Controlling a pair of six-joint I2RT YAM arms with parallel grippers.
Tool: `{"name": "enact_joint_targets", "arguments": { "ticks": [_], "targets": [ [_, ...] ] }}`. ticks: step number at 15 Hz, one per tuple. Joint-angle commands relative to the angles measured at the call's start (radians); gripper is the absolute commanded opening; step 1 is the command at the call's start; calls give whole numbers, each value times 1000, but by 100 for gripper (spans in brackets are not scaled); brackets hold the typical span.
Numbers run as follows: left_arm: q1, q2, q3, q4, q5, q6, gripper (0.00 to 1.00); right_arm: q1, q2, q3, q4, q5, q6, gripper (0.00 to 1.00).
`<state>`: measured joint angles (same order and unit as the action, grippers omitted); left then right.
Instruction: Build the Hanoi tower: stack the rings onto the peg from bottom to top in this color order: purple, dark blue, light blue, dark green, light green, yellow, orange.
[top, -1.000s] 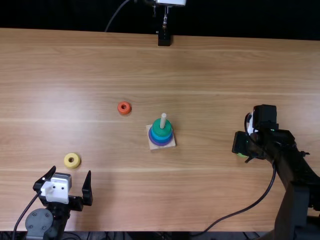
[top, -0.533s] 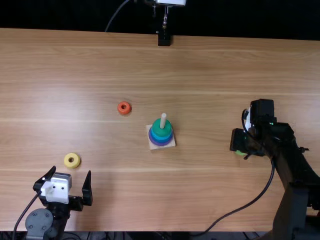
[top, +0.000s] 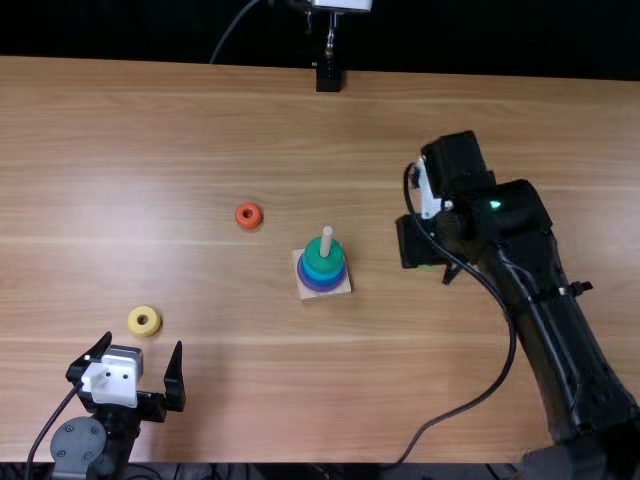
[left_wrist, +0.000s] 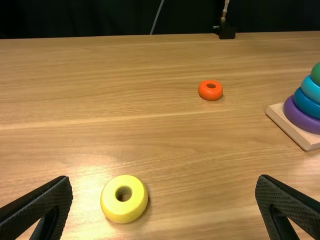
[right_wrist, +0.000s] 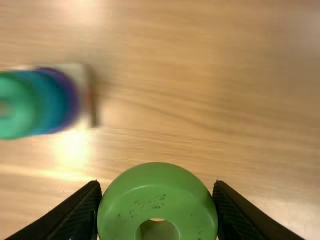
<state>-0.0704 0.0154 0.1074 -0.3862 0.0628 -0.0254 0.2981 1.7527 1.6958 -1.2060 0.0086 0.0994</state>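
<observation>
Light green ring (right_wrist: 157, 192): held by its sides between the two fingers of the right gripper (right_wrist: 157, 186), its hole left uncovered.
Peg (top: 326, 243): upright, to the robot's left of the right gripper and apart from it; its bare tip stands above the stack.
Stack, from the wooden base (left_wrist: 282, 120) upward: purple ring (left_wrist: 297, 117), dark blue ring (left_wrist: 305, 103), light blue ring (left_wrist: 310, 90), dark green ring (top: 316, 256) — four of seven in order.
Step in hand (judged): carrying the fifth ring to the peg. Best done high enough to clear the tip, the ring level; centre the hole over the peg, lower straight, and release when it seats on dark green. An off-centre descent could catch the rim and tip the base.
Views compared: the right wrist view shows the hole and the finger contact; in the top view the gripper's body covers most of that ring — a green sliver remains. The left wrist view gives the tiers' stepped profile.
Left gripper (left_wrist: 165, 179): spread apart and empty.
Yellow ring (left_wrist: 122, 211): flat, just ahead of the left gripper.
Orange ring (left_wrist: 207, 94): farther ahead of that gripper, towards the robot's right.
</observation>
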Motion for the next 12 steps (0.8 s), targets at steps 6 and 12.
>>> {"name": "enact_joint_targets", "arguments": {
  "ticks": [6,12],
  "targets": [
    [6,-15,-107,-74,22,14,100,168,131,380,-106,-7,4,0],
    [6,-15,-107,-74,22,14,100,253,208,421,-109,-7,7,0]
  ]
}}
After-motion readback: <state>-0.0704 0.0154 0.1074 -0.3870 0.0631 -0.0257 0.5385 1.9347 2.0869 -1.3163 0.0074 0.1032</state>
